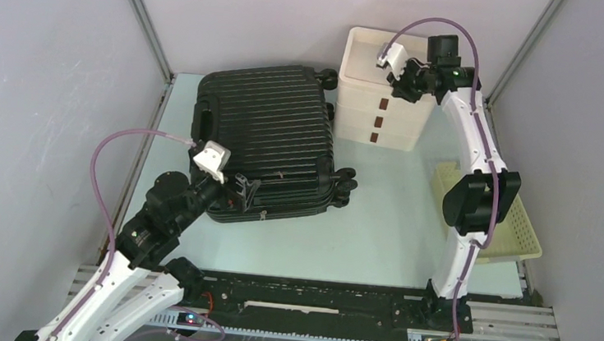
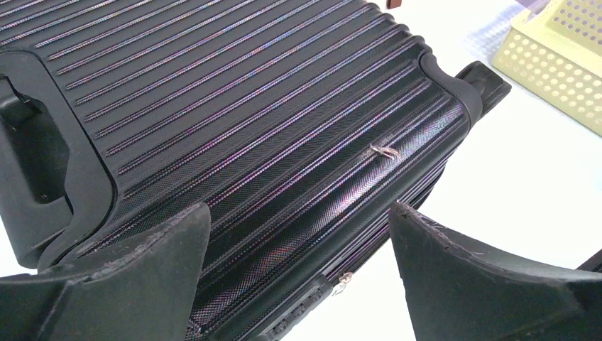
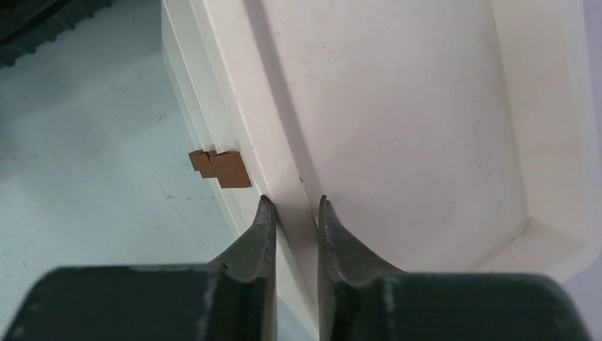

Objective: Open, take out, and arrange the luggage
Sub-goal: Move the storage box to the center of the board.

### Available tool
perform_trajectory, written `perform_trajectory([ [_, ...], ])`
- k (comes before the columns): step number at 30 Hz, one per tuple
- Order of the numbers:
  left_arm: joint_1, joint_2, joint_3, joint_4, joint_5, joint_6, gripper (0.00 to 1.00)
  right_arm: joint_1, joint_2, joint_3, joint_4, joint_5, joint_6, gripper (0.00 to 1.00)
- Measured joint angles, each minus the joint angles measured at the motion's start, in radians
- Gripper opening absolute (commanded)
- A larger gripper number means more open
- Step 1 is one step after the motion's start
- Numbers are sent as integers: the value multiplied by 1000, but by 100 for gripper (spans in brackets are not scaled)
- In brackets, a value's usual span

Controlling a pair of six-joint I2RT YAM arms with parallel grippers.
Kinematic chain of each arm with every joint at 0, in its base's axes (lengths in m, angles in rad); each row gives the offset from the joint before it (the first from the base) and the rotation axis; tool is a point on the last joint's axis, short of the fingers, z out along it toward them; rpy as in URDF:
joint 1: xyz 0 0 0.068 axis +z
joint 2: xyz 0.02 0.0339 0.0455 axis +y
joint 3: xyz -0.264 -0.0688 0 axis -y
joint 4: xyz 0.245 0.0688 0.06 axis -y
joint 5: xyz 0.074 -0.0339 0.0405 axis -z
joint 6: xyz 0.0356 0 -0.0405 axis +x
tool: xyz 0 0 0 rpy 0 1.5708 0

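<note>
The right gripper (image 3: 292,206) has its jaws drawn narrow, pinching the top front rim of the white three-drawer box (image 3: 397,106) above the brown drawer tabs (image 3: 221,168). Only the fingertips bite, so a pull may slip off the rim or tip the tall box onto its neighbour. The left gripper (image 2: 298,207) hangs wide and empty over the near edge of the black hard-shell suitcase (image 2: 248,106), which lies closed and flat on the table (image 1: 393,220), just left of the box. Closing here risks skating off the slick ribbed shell, missing the zipper pull (image 2: 344,280) and shoving the case sideways.
</note>
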Motion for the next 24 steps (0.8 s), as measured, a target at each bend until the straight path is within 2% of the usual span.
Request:
perform_trajectory([
  [10,2,-31,0,0,2,0,99,-62,-141,-196,48,-46,-1,10],
  [18,2,-32,0,1,14,0,99,-234,-248,-319,38,-87,23,11],
  [24,3,-31,0,1,18,0,99,-330,-249,-349,118,-34,92,14],
])
